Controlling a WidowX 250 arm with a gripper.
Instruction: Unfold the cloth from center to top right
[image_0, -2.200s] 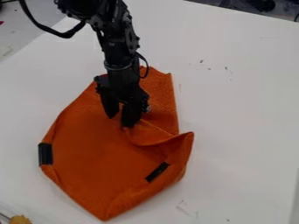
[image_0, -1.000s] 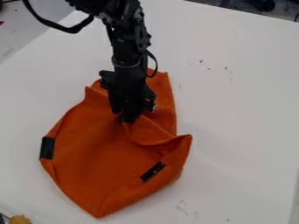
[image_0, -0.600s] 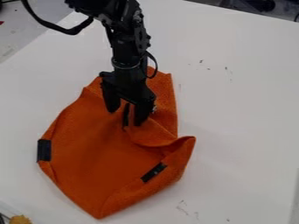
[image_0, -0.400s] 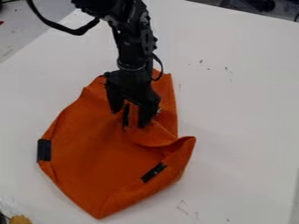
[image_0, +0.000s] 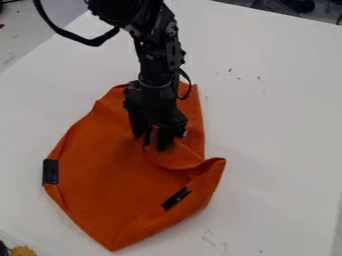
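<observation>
Under the gripper (image_0: 151, 141), whose fingers stand apart, lies the orange cloth (image_0: 100, 175), its long axis slanting to the gripper's lower left, its folded flap (image_0: 179, 159) just at the lower right.

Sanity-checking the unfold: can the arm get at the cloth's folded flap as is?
Probably yes: the gripper is at the inner end of the flap, fingers apart, nothing visibly blocking. Contact is unclear.
</observation>
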